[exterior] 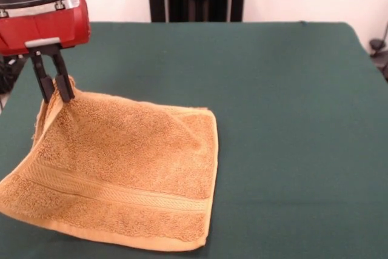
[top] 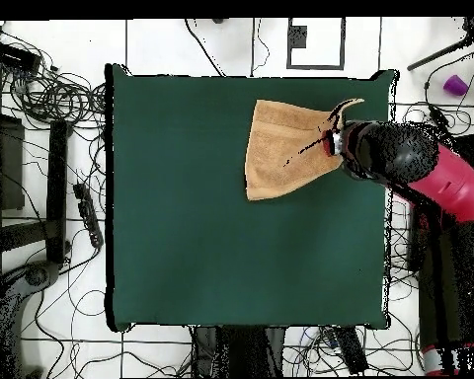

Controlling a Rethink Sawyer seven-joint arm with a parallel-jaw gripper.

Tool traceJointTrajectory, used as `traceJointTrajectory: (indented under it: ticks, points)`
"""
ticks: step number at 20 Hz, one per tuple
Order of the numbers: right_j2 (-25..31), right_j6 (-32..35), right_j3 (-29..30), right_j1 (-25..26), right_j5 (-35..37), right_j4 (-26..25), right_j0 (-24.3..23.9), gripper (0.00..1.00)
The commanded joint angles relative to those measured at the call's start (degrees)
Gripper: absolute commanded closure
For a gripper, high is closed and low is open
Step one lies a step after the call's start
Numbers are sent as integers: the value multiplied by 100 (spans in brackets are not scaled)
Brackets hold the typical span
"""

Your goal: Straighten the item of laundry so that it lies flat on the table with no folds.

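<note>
The small, roughly square orange-tan terry-cloth towel [exterior: 127, 168] lies mostly spread on the dark green cloth-covered tabletop [exterior: 285, 119], near its front-left part in the front view, with its flat woven band running along the edge nearest the camera. One far corner is raised off the surface, pinched between the two black fingers of the red-and-black arm's end effector [exterior: 54, 92], which are closed tight on the cloth. From that corner the left edge hangs taut and slightly curled.

The overhead view shows the towel close to the tabletop's edge, so a pull further outward would likely drag cloth over the side. If the corner is let go from this height, it may well drop back on itself and leave a fold or a curled hem. A pull that is too strong could slide the whole towel instead of stretching it, and a shallow pinch on thick terry may slip mid-pull.
</note>
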Motion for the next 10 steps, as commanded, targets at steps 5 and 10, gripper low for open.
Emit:
traceJointTrajectory:
  ticks: [5, 10]
  points:
    - [482, -500, -220, 311, 468, -601, 215, 100]
    - [603, -618, -121, 238, 789, -679, 82, 100]
